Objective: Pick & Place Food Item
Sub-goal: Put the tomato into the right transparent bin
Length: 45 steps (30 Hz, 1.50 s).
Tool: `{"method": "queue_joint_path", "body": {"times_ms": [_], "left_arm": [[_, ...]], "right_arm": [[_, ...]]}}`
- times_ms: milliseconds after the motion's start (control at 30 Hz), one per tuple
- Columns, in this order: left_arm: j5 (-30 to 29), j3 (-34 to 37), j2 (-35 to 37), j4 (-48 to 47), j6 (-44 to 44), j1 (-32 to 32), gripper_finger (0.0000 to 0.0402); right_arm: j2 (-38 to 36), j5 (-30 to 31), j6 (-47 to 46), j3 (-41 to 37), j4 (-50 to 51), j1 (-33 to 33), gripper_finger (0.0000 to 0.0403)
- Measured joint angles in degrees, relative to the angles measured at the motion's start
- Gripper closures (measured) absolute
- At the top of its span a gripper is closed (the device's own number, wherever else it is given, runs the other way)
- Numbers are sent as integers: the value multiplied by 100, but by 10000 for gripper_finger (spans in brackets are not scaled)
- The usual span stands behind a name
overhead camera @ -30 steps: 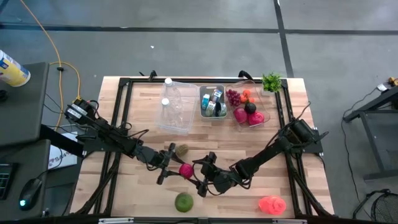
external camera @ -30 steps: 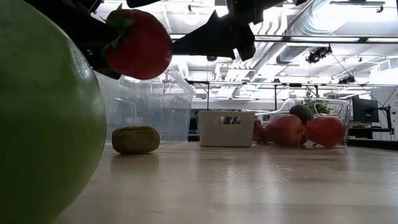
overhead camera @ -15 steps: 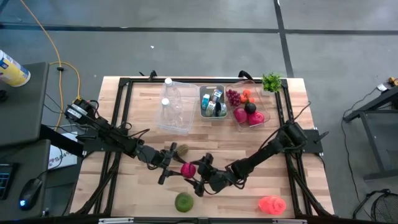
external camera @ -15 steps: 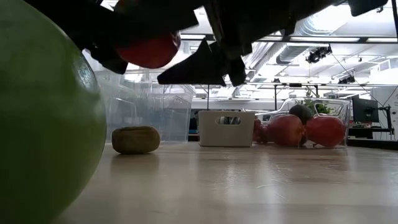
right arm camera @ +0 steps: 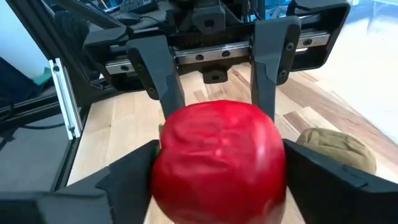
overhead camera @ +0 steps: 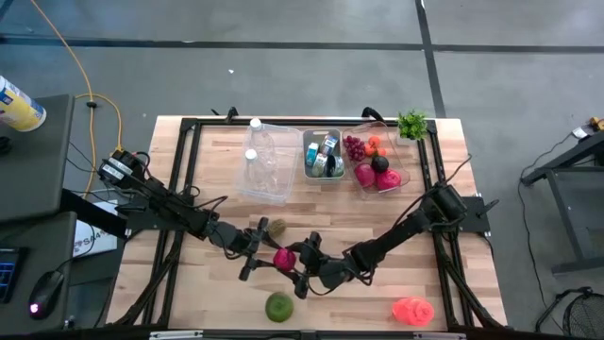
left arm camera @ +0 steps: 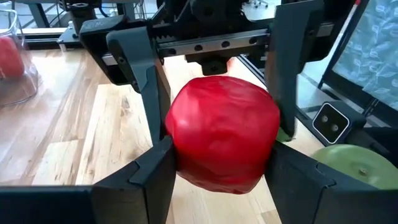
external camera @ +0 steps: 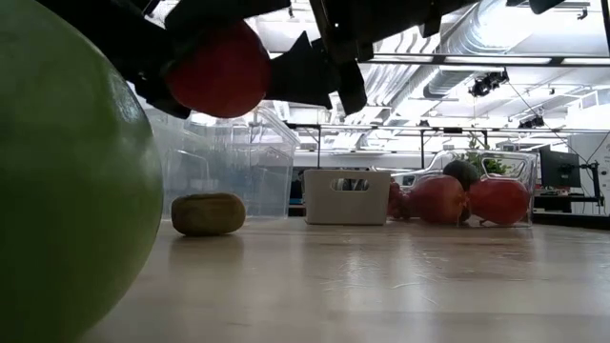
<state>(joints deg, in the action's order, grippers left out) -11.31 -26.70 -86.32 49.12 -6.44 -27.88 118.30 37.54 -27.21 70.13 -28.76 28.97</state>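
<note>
Your right gripper [overhead camera: 298, 271] has closed in around the strawberry [overhead camera: 283, 258]. The left gripper [overhead camera: 263, 253] still clamps it, so the handover isn't finished.

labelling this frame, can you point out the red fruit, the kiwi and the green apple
red fruit [left arm camera: 221, 134], left wrist view, middle of its front face
kiwi [external camera: 208, 213], low view, middle of its brown side
green apple [overhead camera: 278, 306], high view, centre of its top
</note>
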Motion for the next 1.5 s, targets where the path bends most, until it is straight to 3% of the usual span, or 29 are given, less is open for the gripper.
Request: {"method": "queue_joint_path", "body": {"times_ms": [267,700,867,1167,1500], "left_arm": [[-17,9,0,-29,-71,-2,197],[9,11,-7,79,-378,-20,189],[168,11,-7,85,46,-22,153],[267,11,-9,90,141,-90,49],[183,0,4,297,77,-74,36]], "right_arm": [[0,-194,-148,0,102,-18,174],[-11,-321,-320,7,165,-18,176],[-11,-368,-285,7,182,-14,174],[-13,-456,-400,11,356,18,175],[-2,-1063,-1274,4,1542,142,176]]}}
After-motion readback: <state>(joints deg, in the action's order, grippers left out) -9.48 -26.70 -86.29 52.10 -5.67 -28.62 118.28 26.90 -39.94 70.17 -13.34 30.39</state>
